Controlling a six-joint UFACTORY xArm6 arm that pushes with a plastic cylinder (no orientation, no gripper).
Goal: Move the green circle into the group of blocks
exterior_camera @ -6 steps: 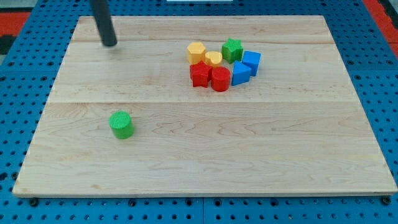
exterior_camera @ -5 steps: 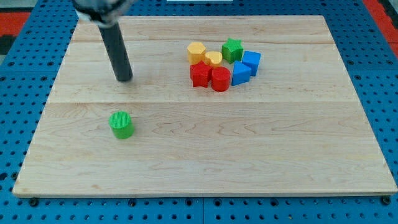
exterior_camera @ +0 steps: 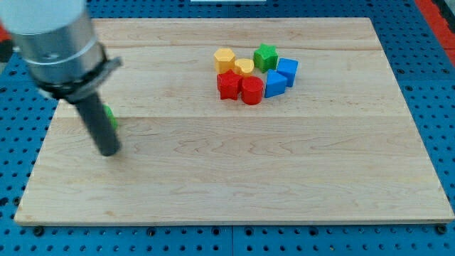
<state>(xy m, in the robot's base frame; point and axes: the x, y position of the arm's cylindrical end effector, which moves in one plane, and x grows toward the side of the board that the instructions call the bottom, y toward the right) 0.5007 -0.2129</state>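
Green circle mostly hidden behind the rod near the board's left edge.

Only a sliver of the green round block (exterior_camera: 109, 117) is showing beside the dark rod, and my tip (exterior_camera: 109, 151) is resting just below it on the pale wooden board (exterior_camera: 284, 171); there are no fingers, and whether rod and block are touching cannot be told. Well apart, toward the top edge right of centre, the group is sitting packed together: yellow hexagonal block (exterior_camera: 225, 60), small yellow block (exterior_camera: 244, 67), green star-shaped block (exterior_camera: 266, 56), two blue blocks (exterior_camera: 286, 70) (exterior_camera: 274, 84), red star-shaped block (exterior_camera: 228, 85), red round block (exterior_camera: 252, 91).
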